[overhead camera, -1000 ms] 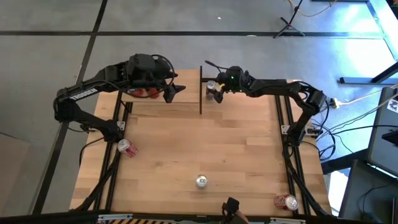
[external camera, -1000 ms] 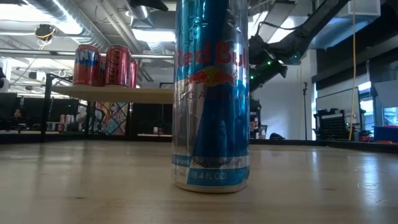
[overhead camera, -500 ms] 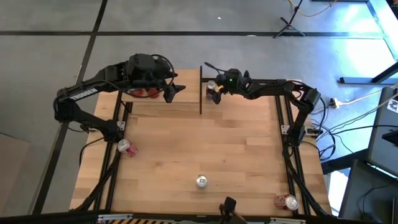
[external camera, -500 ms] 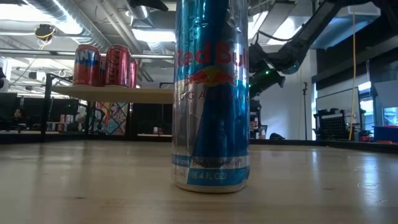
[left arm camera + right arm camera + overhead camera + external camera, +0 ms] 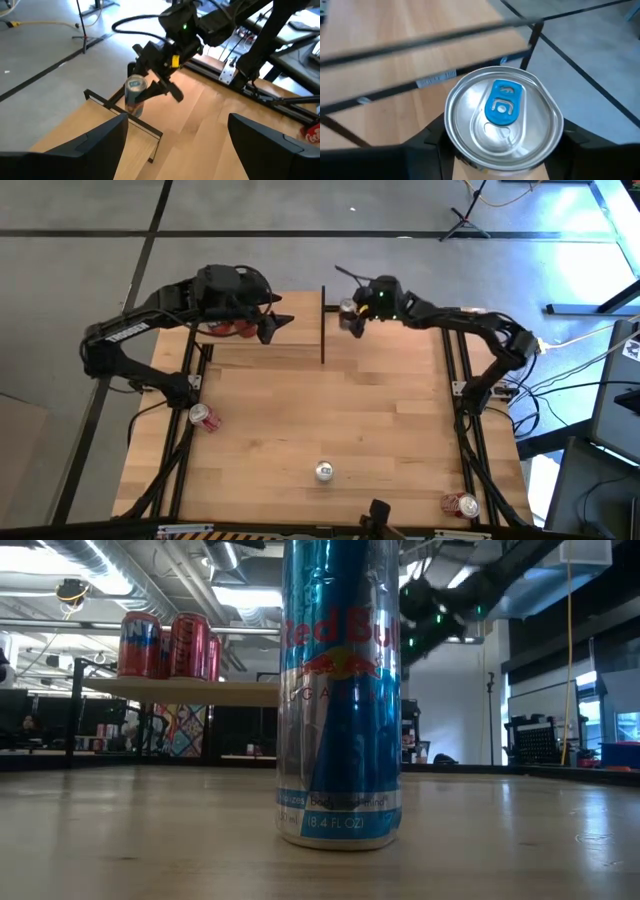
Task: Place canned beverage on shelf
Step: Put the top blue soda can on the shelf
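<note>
High view: right tool (image 5: 347, 314), clamped on a blue-tabbed beverage can (image 5: 346, 309) at the bench's far edge, with the shelf (image 5: 300, 326) just beside it; left tool (image 5: 272, 326) spread empty above the shelf.

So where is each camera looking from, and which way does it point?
High view: above the table, looking straight down; shows both arms, the left gripper and right gripper.
Low view: at tabletop height, looking level past a blue can to the shelf.
Left wrist view: on the left arm, facing the right gripper; its own fingers show.
Right wrist view: on the right arm, looking down on the held can.
Shared: both wrist views show the held can.
</note>
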Tool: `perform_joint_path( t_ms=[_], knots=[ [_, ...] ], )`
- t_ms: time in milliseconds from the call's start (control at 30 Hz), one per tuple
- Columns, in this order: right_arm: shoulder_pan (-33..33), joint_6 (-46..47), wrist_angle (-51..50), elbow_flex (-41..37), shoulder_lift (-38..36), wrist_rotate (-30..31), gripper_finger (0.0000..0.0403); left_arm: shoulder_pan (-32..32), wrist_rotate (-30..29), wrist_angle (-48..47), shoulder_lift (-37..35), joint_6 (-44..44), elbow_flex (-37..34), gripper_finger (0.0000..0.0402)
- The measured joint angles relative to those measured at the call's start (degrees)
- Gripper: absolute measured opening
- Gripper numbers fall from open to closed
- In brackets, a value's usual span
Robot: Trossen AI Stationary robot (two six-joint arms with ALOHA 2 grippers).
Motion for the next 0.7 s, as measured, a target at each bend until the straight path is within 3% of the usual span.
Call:
perform_joint_path(
  t_ms=[267, 467, 700],
  knots=[
    [0.1, -2.3, -22.3, 18.4, -3.3, -0.1, 0.0206, 0.0, 0.0, -0.2, -4.0, 0.8, 0.0, 0.0331],
    [3.3, -2.3, -22.9, 30.7, 1.1, 0.6, 0.0209, 0.0, -0.3, 0.0, -6.5, 3.4, 0.1, 0.0331],
    [6.9, -0.5, -23.6, 44.3, 11.8, 1.7, 0.0211, 0.1, -0.7, -0.3, -8.3, 4.5, 0.0, 0.0331]
  ],
)
